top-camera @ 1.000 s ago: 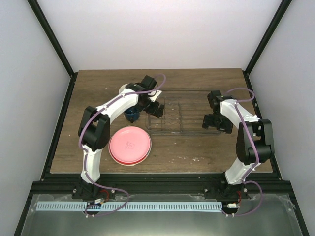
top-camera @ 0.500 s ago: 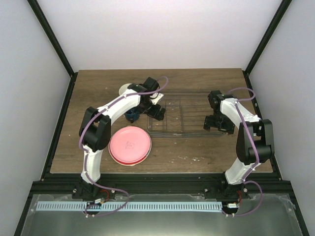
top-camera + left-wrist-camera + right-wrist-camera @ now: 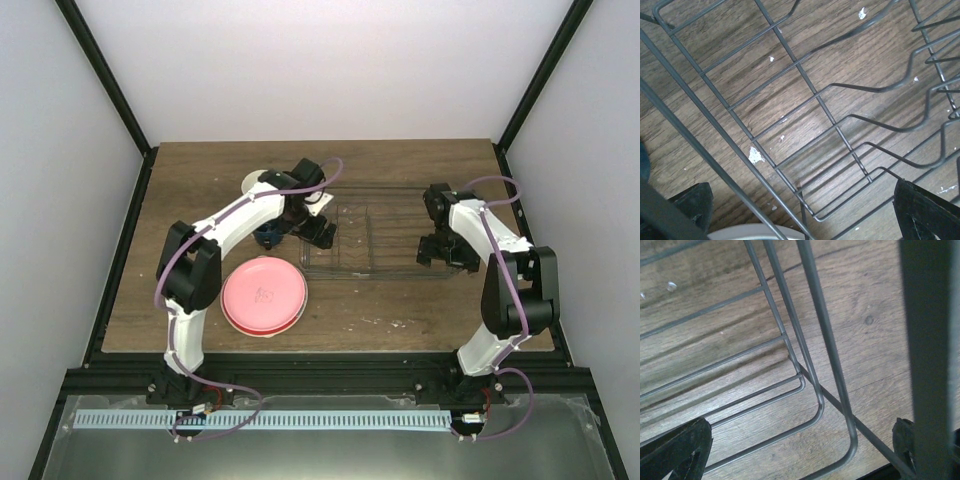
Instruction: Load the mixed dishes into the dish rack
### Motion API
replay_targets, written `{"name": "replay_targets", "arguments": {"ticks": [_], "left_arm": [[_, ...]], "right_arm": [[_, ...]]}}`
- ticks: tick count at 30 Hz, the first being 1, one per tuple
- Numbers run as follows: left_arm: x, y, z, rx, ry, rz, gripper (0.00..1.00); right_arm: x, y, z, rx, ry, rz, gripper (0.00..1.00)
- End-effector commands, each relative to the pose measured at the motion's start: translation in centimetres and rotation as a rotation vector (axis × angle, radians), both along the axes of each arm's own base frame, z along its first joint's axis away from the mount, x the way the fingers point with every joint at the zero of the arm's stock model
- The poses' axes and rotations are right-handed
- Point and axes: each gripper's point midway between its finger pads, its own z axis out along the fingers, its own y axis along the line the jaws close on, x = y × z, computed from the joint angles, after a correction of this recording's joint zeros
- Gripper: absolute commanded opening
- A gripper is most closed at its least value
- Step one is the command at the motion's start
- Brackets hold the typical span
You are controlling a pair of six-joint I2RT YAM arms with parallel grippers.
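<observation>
Brown wood-grain tabletop (image 3: 400,300), white walls (image 3: 320,70) behind. Vs a sec ago, our left gripper (image 3: 318,232) has slid along the left end of the rectangular dark grey wire dish rack (image 3: 380,235), toward its near-left corner. Our right gripper (image 3: 442,252), at the rack's right end, has barely shifted, and the rack looks about where it was. We read this as both arms lining up on the rack itself, prob. to steady or shift it. Loading hasn't begun: no dish in the rack yet.

All dishes we can see sit left of the rack. The round pink plate (image 3: 264,292) lies just off the near-left corner, on top of a pale-rimmed plate (image 3: 262,331). The dark blue mug (image 3: 265,236) is just beside the left end, partly under our left arm. The small cream bowl (image 3: 252,181) is off the far-left corner, mostly hidden.

Both grippers: jaws fully apart, holding nothing. In the left wrist view the rack's edge wire runs between the black fingers (image 3: 925,212). In the right wrist view a rack corner sits between them. Whether any pad touches wire, we can't tell.
</observation>
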Motion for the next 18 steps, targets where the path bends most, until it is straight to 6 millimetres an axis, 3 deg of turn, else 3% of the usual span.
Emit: {"name": "replay_targets", "arguments": {"ticks": [1, 6, 9, 13, 14, 18], "left_arm": [[-0.9, -0.1, 2.4, -0.027, -0.022, -0.001, 1.00], [-0.9, 0.1, 3.6, -0.025, -0.031, 0.014, 1.00], [-0.4, 0.7, 4.7, -0.004, -0.068, 0.031, 1.00], [0.9, 1.9, 6.6, 0.028, -0.139, 0.065, 1.00], [1.7, 2.1, 7.9, 0.021, -0.174, 0.077, 1.00], [4.4, 4.6, 10.1, 0.051, -0.252, 0.155, 1.00]], "right_arm": [[1.7, -0.2, 2.3, -0.032, -0.067, 0.018, 1.00], [3.2, -0.2, 4.5, -0.039, -0.110, 0.039, 1.00], [4.5, 0.2, 6.9, -0.023, -0.165, 0.051, 1.00], [6.4, 1.1, 10.6, 0.022, -0.269, 0.098, 1.00], [6.8, 1.2, 11.5, 0.024, -0.294, 0.105, 1.00], [8.0, 1.2, 14.3, 0.013, -0.364, 0.138, 1.00]]}}
